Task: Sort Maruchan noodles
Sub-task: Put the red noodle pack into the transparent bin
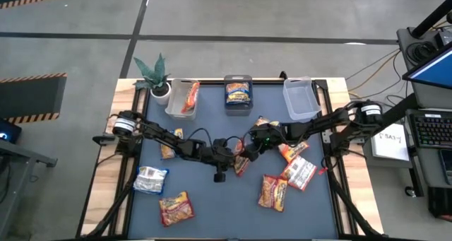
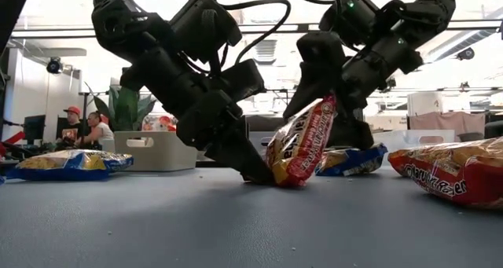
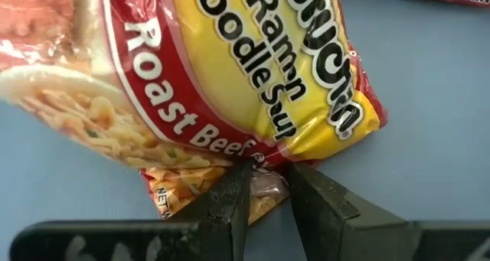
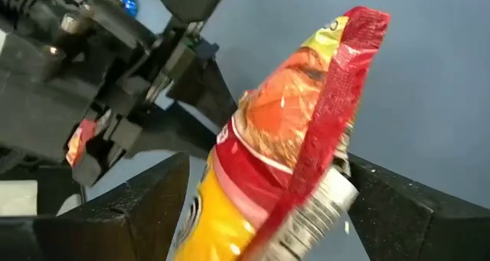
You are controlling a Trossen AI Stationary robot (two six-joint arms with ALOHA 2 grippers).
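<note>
A red-and-yellow noodle packet (image 2: 302, 142) stands on end near the table's middle, leaning toward the right. My left gripper (image 3: 266, 192) is shut on its lower end. My right gripper (image 4: 268, 165) is open, with one finger on each side of the packet's upper part (image 4: 337, 85). In the high view the two grippers meet over this packet (image 1: 241, 165), the left (image 1: 235, 158) coming from the left and the right (image 1: 251, 147) from the right. Other noodle packets lie flat on the table. My left gripper pinches the packet's bottom seam (image 3: 264, 181), near a corner, between its two fingers. The fingers slant down from the table's left. The packet rises above them, tilted, with its lower end (image 2: 284, 181) at the table top. Whether my right gripper's fingers (image 4: 153, 207) touch the packet I cannot tell.
Three bins stand along the far edge: one with an orange packet (image 1: 182, 98), one with a blue-yellow packet (image 1: 239, 92), and one with nothing in it (image 1: 301, 98). A potted plant (image 1: 155, 75) stands at the far left. Loose packets lie at the near left (image 1: 150, 179), (image 1: 176, 208) and near right (image 1: 273, 191), (image 1: 300, 172).
</note>
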